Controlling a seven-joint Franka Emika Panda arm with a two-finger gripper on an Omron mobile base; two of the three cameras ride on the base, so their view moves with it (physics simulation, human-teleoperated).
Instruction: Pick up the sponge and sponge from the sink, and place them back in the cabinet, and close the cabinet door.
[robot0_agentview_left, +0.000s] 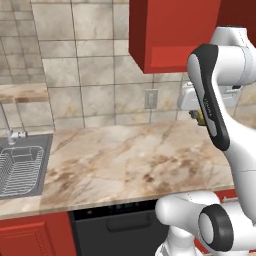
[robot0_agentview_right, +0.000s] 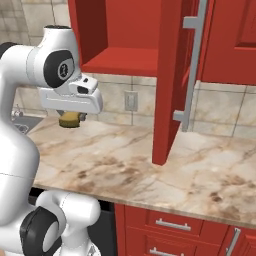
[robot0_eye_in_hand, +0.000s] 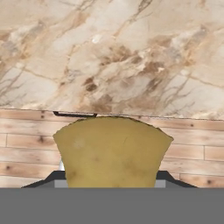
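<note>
We see red cabinet (robot0_agentview_right: 125, 45) above marble counter (robot0_agentview_right: 150, 165), cabinet door (robot0_agentview_right: 167, 80) swung open; sink (robot0_agentview_left: 22, 165) at far left; gripper (robot0_agentview_right: 71, 119) raised over counter, fingers clenched on tan-yellow sponge (robot0_eye_in_hand: 111, 151)

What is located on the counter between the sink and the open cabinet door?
Nothing: in the left base view, bare marble counter runs from the sink; the right base view shows it bare up to the cabinet door.
</note>
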